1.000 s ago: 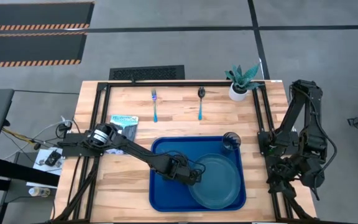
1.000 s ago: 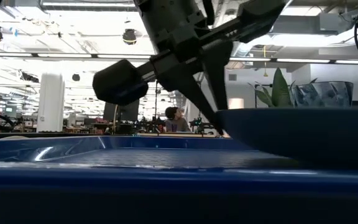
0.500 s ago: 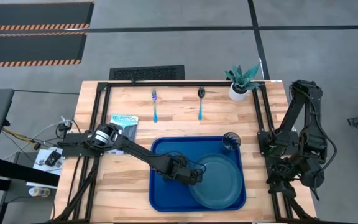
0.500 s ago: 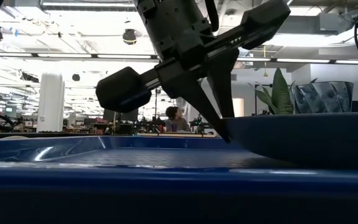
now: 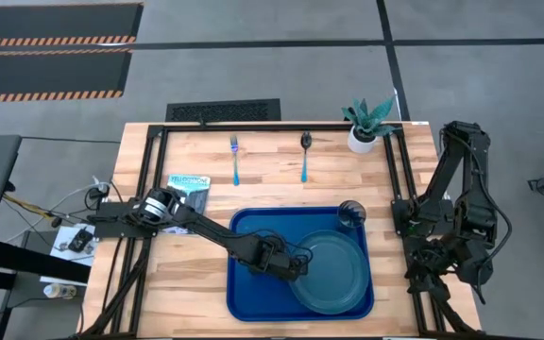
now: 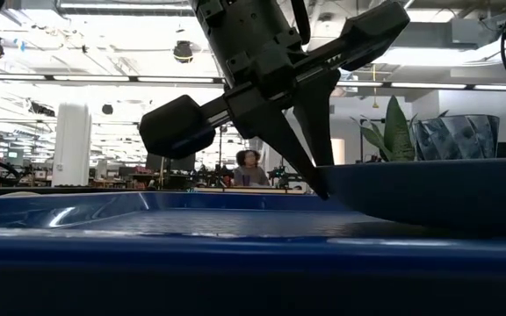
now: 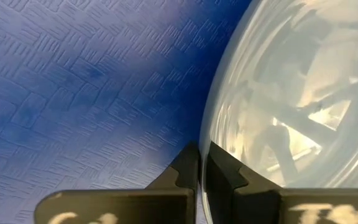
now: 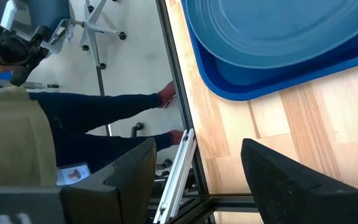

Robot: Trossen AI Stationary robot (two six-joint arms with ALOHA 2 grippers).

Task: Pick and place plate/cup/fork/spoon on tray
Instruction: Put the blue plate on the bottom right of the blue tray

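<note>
The teal plate [image 5: 333, 272] lies in the right half of the blue tray [image 5: 253, 227]. The dark cup [image 5: 351, 214] stands in the tray's far right corner. My left gripper [image 5: 298, 265] is low over the tray and shut on the plate's left rim. The fork [image 5: 235, 156] and the spoon [image 5: 304, 156] lie side by side on the wood beyond the tray, handles toward the near edge. My right gripper [image 8: 197, 186] is open and empty, parked off the table's right side. My left gripper pinches the plate's rim [image 7: 202, 134] at the plate's left side, one finger [image 7: 184, 167] outside the rim and one [image 7: 224, 167] over the plate's inner face. The fingers [image 6: 310, 162] slant down from the table's left. Whether that edge is raised off the tray cannot be told.
A white pot with a green plant [image 5: 366, 125] stands at the table's far right corner. A printed card [image 5: 189, 184] lies left of the tray. Bare tray floor [image 5: 253, 293] shows left of the plate. A person's legs [image 8: 104, 106] show beyond the table's frame.
My left gripper, still shut on the plate's rim, has tipped a little and moved the plate slightly toward the table's right and far side within the tray.
</note>
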